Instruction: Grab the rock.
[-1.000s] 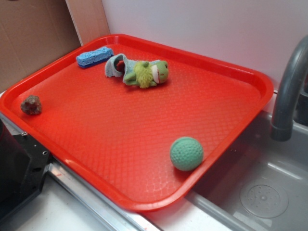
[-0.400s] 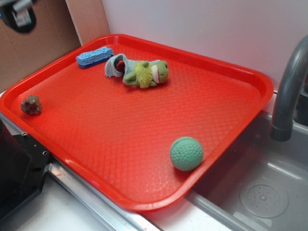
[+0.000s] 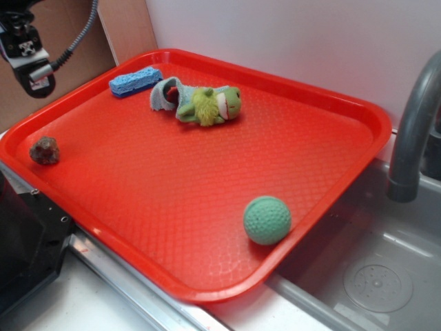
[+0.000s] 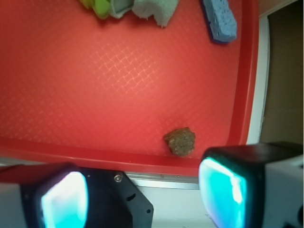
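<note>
Rock (image 3: pixel 45 150), a small rough grey-brown lump with reddish tinges, lies alone in the near-left corner of the red textured plastic tray (image 3: pixel 207 186), just inside the rim.

In the wrist view it (image 4: pixel 180 141) sits close to the tray's edge, ahead of the two spread, glowing-tipped fingers (image 4: pixel 223 187) of the end effector (image 4: pixel 142 192), which is released and grasping nothing. From the exterior view the black end effector (image 3: pixel 31 62) hangs above the tray's far-left edge, apart from the rock. A blue rectangular sponge (image 3: pixel 135 81) and a green plush frog toy (image 3: pixel 207 103) lie at the far side; a dimpled green ball (image 3: pixel 267 220) rests near the front-right rim, beside a grey sink (image 3: pixel 372 276).
</note>
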Controlling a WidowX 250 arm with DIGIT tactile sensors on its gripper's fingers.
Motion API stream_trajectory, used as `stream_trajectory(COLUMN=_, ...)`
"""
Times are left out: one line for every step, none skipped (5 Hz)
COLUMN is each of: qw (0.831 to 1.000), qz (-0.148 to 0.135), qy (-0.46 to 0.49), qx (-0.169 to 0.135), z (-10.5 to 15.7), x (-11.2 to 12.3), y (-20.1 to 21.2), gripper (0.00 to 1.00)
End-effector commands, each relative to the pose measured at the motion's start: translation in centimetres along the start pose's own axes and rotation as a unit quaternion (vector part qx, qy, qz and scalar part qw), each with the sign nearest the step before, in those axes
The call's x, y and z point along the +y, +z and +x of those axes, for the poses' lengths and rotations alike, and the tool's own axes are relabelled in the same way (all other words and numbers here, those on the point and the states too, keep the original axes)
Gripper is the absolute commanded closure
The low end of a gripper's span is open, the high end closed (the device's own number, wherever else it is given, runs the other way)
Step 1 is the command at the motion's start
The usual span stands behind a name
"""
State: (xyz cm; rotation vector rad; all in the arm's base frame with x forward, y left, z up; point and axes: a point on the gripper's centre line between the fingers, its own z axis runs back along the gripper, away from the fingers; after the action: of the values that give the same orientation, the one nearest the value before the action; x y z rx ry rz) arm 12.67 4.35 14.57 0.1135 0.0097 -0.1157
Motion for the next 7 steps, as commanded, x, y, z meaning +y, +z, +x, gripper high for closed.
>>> stream_trajectory(qw=1.000, qz=0.003, qy=0.004, qx=-0.002, z=0.3, x=0.4, y=0.4, gripper=0.00)
stream_trajectory(qw=1.000, qz=0.003, qy=0.004, qx=-0.002, z=0.3, x=0.4, y=0.4, gripper=0.00)
stream_trajectory(qw=1.000, qz=0.005, qy=-0.010, qx=-0.014, z=-0.8, x=2.3, y=-2.8, gripper=0.00)
stream_trajectory(qw=0.999, qz=-0.025, qy=-0.034, qx=0.008, z=-1.3, x=3.3, y=-6.8, gripper=0.00)
stream_trajectory(qw=0.997, qz=-0.012, qy=-0.070, qx=0.017, z=-2.2, x=4.5, y=-9.2, gripper=0.00)
stream_trajectory(qw=0.996, qz=-0.015, qy=-0.077, qx=0.036, z=-2.3, x=5.5, y=-11.0, gripper=0.00)
stream_trajectory(qw=0.995, qz=-0.026, qy=-0.083, qx=0.054, z=-3.1, x=5.1, y=-12.5, gripper=0.00)
